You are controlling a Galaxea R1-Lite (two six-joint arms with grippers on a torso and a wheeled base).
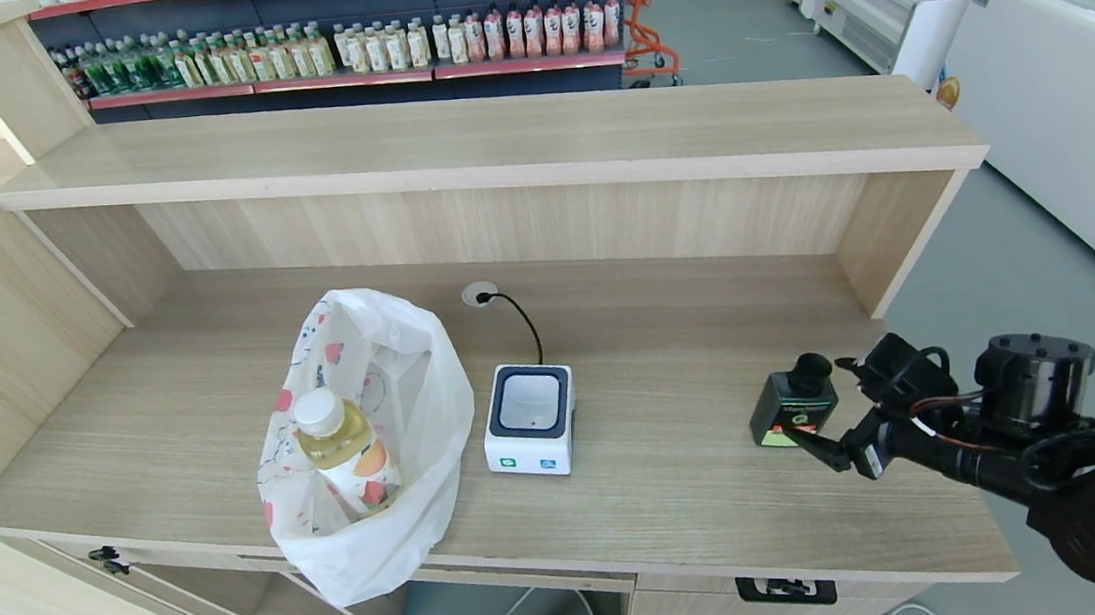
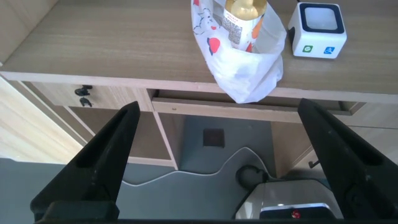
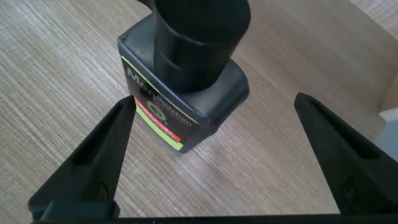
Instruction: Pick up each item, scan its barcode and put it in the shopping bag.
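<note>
Jaws apart, the right gripper (image 1: 821, 400) faces the dark bottle (image 1: 787, 417) near the worktop's (image 1: 676, 496) right edge; 1 finger clipping it could topple it.

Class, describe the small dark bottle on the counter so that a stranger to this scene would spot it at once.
Start at the wooden counter and find the white scanner near its middle. To the scanner's right the dark bottle stands alone, upright. Its squat body, black cap and green-and-red label set it apart from the pale, white-capped bottle in the shopping bag.
</note>
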